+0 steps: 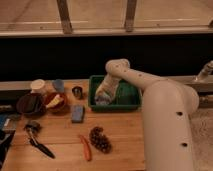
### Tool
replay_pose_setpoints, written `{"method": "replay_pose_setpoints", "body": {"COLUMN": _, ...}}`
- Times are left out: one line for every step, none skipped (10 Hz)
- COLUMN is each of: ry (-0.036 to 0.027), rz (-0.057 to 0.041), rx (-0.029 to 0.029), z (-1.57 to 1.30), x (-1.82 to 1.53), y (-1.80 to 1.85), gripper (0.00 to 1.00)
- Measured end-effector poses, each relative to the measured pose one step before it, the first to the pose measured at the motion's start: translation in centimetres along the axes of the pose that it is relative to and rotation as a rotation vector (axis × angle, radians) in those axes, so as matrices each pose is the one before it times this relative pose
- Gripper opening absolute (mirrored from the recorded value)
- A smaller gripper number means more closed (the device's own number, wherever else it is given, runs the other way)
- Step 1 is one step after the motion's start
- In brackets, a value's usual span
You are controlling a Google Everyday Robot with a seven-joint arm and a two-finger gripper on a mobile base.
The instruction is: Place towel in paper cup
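The towel [100, 98] shows as a pale, lumpy shape low in the left end of the green bin [129, 99], which stands at the back edge of the worktop [122, 142], right of its middle. The claw [104, 91] is down inside that same end of the bin, right over the towel, its jaws spread wide and released. Whether they touch the cloth cannot be told. The white arm [150, 95] reaches the claw from the right front, bending at an elbow above the bin's back wall.

The paper cup [37, 86] stands upright near the back left corner of the worktop, well apart from the bin. Just to its right is a blue-grey cup [58, 85], and between that and the bin sits a small dark metal cup [77, 92]. In front of the paper cup are a dark bowl [29, 104] and a reddish bowl [56, 102] with yellow pieces in it. A flat blue sponge [77, 113] lies in front of the metal cup. Toward the front edge lie a dark knobbly cluster [100, 139], a slim orange-red piece [86, 148] and, further left, a black-handled tool [38, 143].
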Motion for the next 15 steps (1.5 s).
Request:
{"method": "replay_pose_setpoints", "body": {"ry": 0.01996, "rz": -0.00955, "rx": -0.00903, "z": 0.797, "x": 0.175, "y": 0.452, "gripper": 0.62}}
{"method": "replay_pose_setpoints", "body": {"ry": 0.01785, "rz": -0.01111, "rx": -0.007, "z": 0.587, "x": 0.197, "y": 0.527, "gripper": 0.62}}
{"method": "replay_pose_setpoints", "body": {"ry": 0.01284, "rz": -0.00759, "rx": -0.00309, "z": 0.361, "x": 0.122, "y": 0.276, "gripper": 0.62}}
{"method": "replay_pose_setpoints", "body": {"ry": 0.01538, "rz": -0.01042, "rx": -0.00255, "z": 0.449, "x": 0.201, "y": 0.266, "gripper": 0.59}}
{"method": "replay_pose_setpoints", "body": {"ry": 0.00671, "rz": -0.00683, "rx": -0.0007, "z": 0.267, "x": 0.161, "y": 0.121, "gripper": 0.5}}
{"method": "replay_pose_setpoints", "body": {"ry": 0.00085, "rz": -0.00396, "rx": -0.00105, "z": 0.043, "x": 0.119, "y": -0.038, "gripper": 0.42}}
{"method": "replay_pose_setpoints", "body": {"ry": -0.00421, "rz": -0.00773, "rx": -0.00287, "z": -0.207, "x": 0.101, "y": 0.163, "gripper": 0.32}}
{"method": "replay_pose_setpoints", "body": {"ry": -0.01188, "rz": -0.01375, "rx": -0.00748, "z": -0.66, "x": 0.081, "y": 0.581, "gripper": 0.2}}
{"method": "replay_pose_setpoints", "body": {"ry": -0.01391, "rz": -0.00844, "rx": -0.00317, "z": -0.819, "x": 0.008, "y": 0.246, "gripper": 0.12}}
{"method": "replay_pose_setpoints", "body": {"ry": -0.0272, "rz": -0.01173, "rx": -0.00653, "z": -1.547, "x": -0.051, "y": 0.395, "gripper": 0.02}}
{"method": "replay_pose_setpoints", "body": {"ry": -0.02834, "rz": -0.00865, "rx": -0.00676, "z": -1.404, "x": -0.215, "y": 0.325, "gripper": 0.0}}
{"method": "replay_pose_setpoints", "body": {"ry": -0.02817, "rz": -0.00322, "rx": -0.00691, "z": -1.214, "x": -0.374, "y": 0.101, "gripper": 0.0}}
{"method": "replay_pose_setpoints", "body": {"ry": -0.02471, "rz": 0.00183, "rx": -0.00623, "z": -0.681, "x": -0.383, "y": -0.07, "gripper": 0.0}}
{"method": "replay_pose_setpoints", "body": {"ry": -0.03333, "rz": -0.00042, "rx": -0.0091, "z": -0.858, "x": -0.623, "y": -0.009, "gripper": 0.0}}
{"method": "replay_pose_setpoints", "body": {"ry": -0.02413, "rz": -0.00115, "rx": -0.00812, "z": -0.764, "x": -0.588, "y": 0.144, "gripper": 0.0}}
